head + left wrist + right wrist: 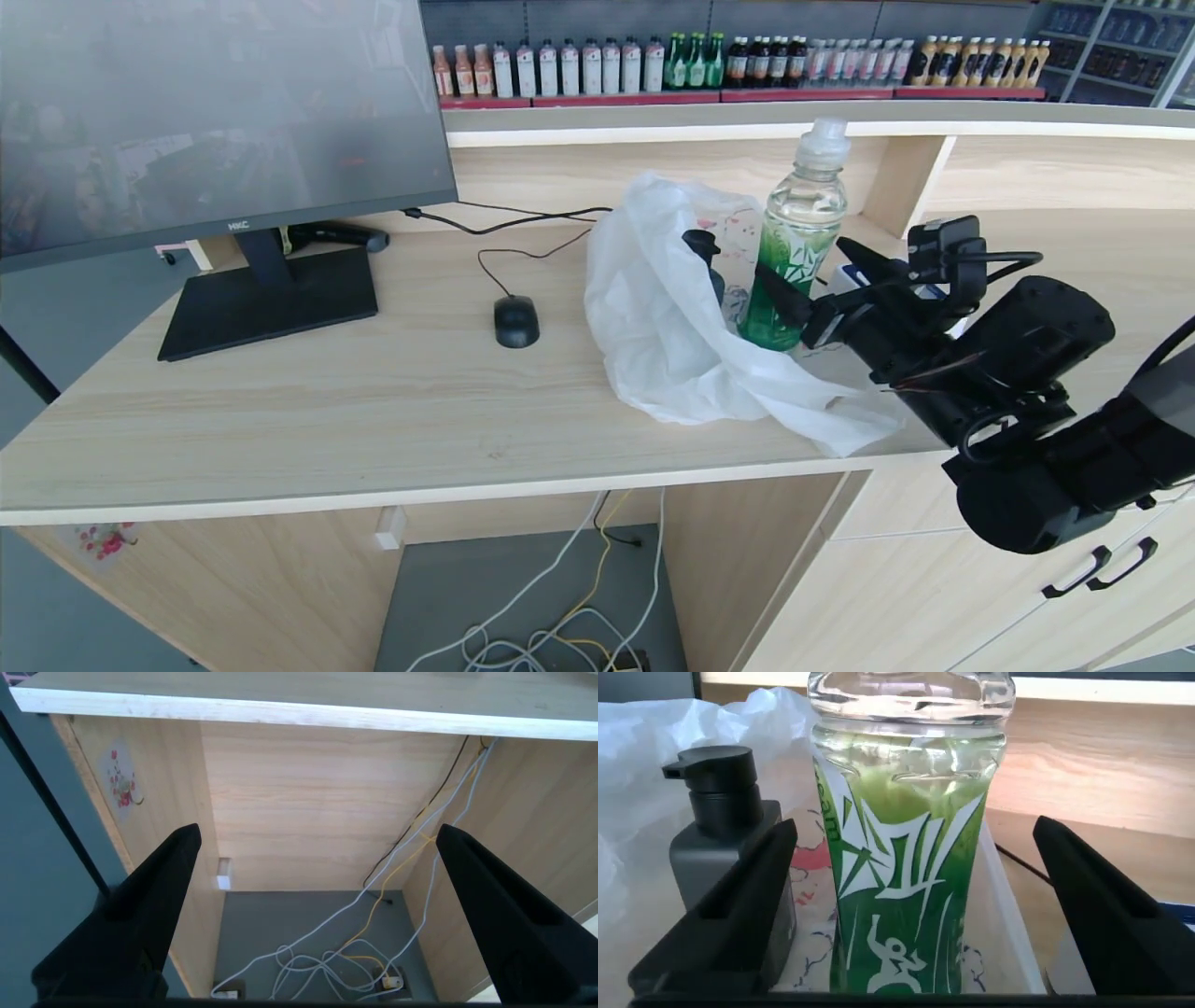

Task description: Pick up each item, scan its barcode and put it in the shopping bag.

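As the right tool (pixel 915 938) gapes, bottle (pixel 906 849) stands between.

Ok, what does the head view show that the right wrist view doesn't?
Only the head view: the monitor's stand, the mouse, the shelf of drinks and the cap on the green bottle. Both: the pump bottle with its grey body below the black head, the green bottle's label, the white shopping bag and the right gripper, open either side of the bottle.

left end effector (pixel 318 835) spread | counter (pixel 280 711) ahead | cables (pixel 322 952) on floor (pixel 271 917)
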Controlling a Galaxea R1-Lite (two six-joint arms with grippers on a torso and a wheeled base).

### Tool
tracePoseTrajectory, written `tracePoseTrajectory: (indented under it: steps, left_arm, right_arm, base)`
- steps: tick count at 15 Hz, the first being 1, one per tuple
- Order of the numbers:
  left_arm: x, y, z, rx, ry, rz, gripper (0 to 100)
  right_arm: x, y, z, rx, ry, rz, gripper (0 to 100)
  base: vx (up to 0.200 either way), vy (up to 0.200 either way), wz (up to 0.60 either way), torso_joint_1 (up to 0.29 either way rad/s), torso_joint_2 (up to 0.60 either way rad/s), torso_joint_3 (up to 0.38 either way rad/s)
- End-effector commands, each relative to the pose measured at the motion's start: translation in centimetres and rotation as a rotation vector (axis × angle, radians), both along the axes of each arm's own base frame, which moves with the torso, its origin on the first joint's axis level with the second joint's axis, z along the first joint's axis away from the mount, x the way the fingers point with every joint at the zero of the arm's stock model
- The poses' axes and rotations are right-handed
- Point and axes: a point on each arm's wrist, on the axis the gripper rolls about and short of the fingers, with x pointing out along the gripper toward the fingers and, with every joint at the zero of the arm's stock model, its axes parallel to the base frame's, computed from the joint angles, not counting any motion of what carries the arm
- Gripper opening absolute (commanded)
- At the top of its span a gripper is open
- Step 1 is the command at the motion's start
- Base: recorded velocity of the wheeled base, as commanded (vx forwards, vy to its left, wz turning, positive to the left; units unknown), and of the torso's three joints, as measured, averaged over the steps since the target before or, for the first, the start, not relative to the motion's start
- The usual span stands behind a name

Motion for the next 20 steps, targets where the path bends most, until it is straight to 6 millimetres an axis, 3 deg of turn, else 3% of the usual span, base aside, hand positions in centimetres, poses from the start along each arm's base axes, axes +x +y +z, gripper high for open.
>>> tracePoseTrajectory:
  steps: [1,6,10,13,15,17,20]
  left_arm:
    - [0.0,0.0,0.0,0.000,0.000,0.000,100]
    - [0.0,0.0,0.0,0.003,0.000,0.000,100]
    - [0.0,0.0,0.0,0.002,0.000,0.000,100]
    - [0.0,0.0,0.0,0.002,0.000,0.000,100]
    - [0.0,0.0,0.0,0.002,0.000,0.000,100]
    - [0.0,0.0,0.0,0.002,0.000,0.000,100]
    - [0.0,0.0,0.0,0.000,0.000,0.000,100]
  right_arm:
    - [-3.0,-1.3,2.0,0.006,-0.031,-0.013,100]
    - [-9.4,-3.2,3.0,-0.014,-0.031,-0.029,100]
    - [-14.4,-4.7,2.7,-0.018,-0.021,-0.036,100]
    - [-21.8,-6.6,-0.3,-0.031,0.042,-0.030,100]
    - [-22.8,-7.1,0.2,0.026,0.021,-0.096,100]
    - [-24.5,-7.6,-0.5,0.045,0.126,-0.096,100]
    - [-29.0,-8.7,-4.2,-0.045,0.382,-0.078,100]
  base:
    - [0.000,0.000,0.00,0.000,0.00,0.000]
    - [0.000,0.000,0.00,0.000,0.00,0.000]
    - [0.000,0.000,0.00,0.000,0.00,0.000]
    - [0.000,0.000,0.00,0.000,0.00,0.000]
    - [0.000,0.000,0.00,0.000,0.00,0.000]
    - [0.000,0.000,0.00,0.000,0.00,0.000]
    - [0.000,0.000,0.00,0.000,0.00,0.000]
